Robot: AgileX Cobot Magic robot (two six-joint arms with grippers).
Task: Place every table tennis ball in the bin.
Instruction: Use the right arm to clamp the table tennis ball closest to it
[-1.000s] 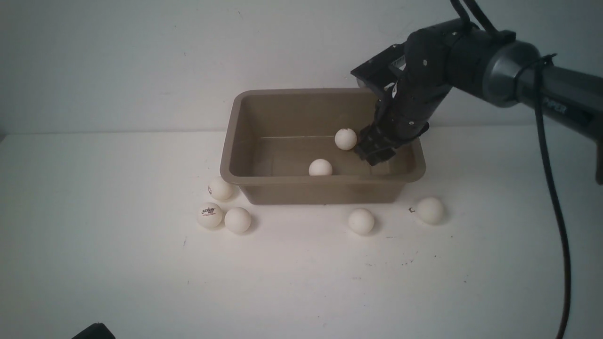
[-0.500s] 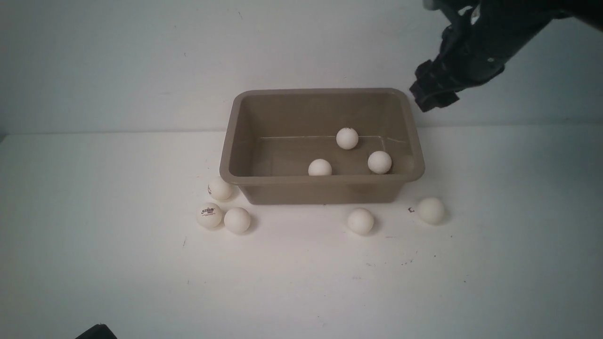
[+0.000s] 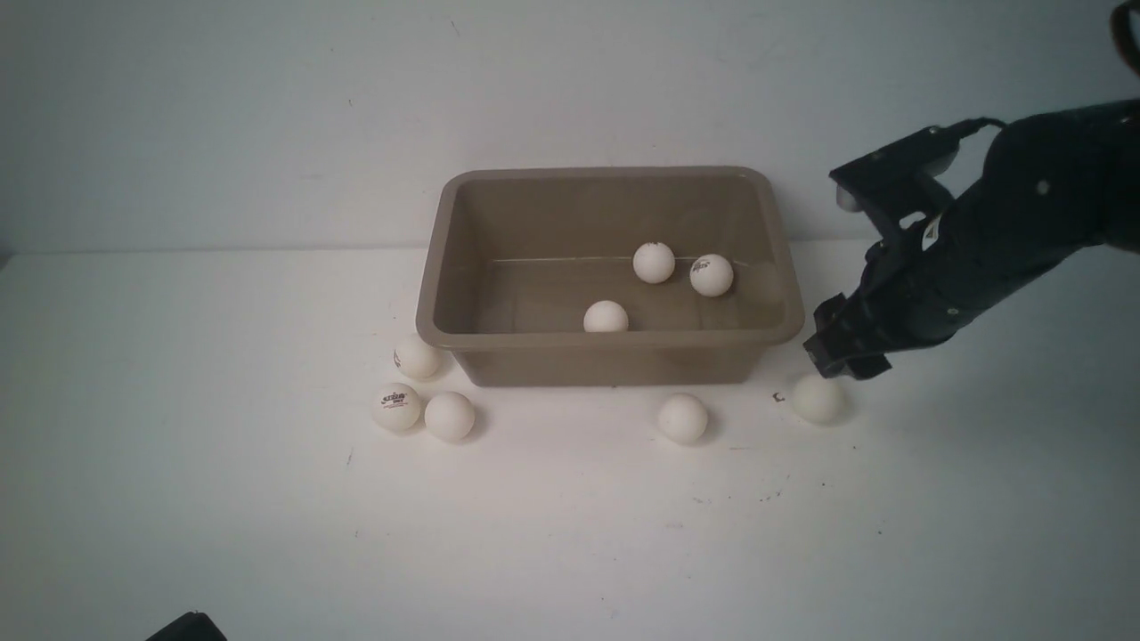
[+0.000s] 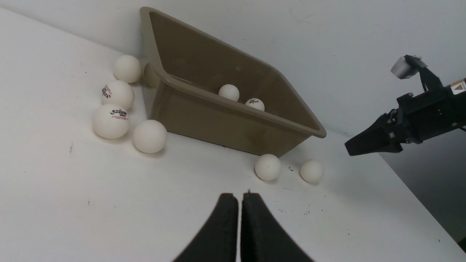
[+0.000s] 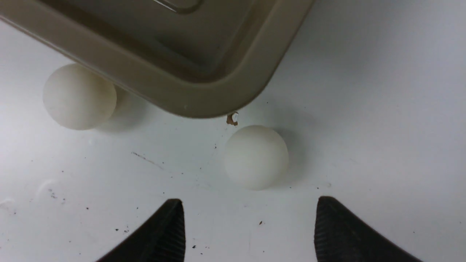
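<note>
The taupe bin [image 3: 614, 339] stands at the back middle with three table tennis balls inside [image 3: 654, 263] [image 3: 712, 275] [image 3: 606, 316]. More balls lie on the table: a cluster off its front left corner [image 3: 396, 407] and two in front of it [image 3: 683, 418] [image 3: 817, 398]. My right gripper [image 3: 842, 361] hangs open just above the rightmost ball [image 5: 256, 157], which lies a little beyond the fingertips [image 5: 176, 218], not between them, close to the bin's corner [image 5: 204, 102]. My left gripper [image 4: 238, 196] is shut and empty, well above the near table.
A small brown speck [image 3: 777, 397] lies on the white table [image 3: 570, 534] beside the rightmost ball. A pale wall rises right behind the bin. In the left wrist view the table's right edge [image 4: 418, 193] falls away under the right arm.
My right gripper left a ball in the bin, rose out, swung right and came down to the rightmost ball on the table. The dropped ball rolled back beside another. The left gripper kept still.
</note>
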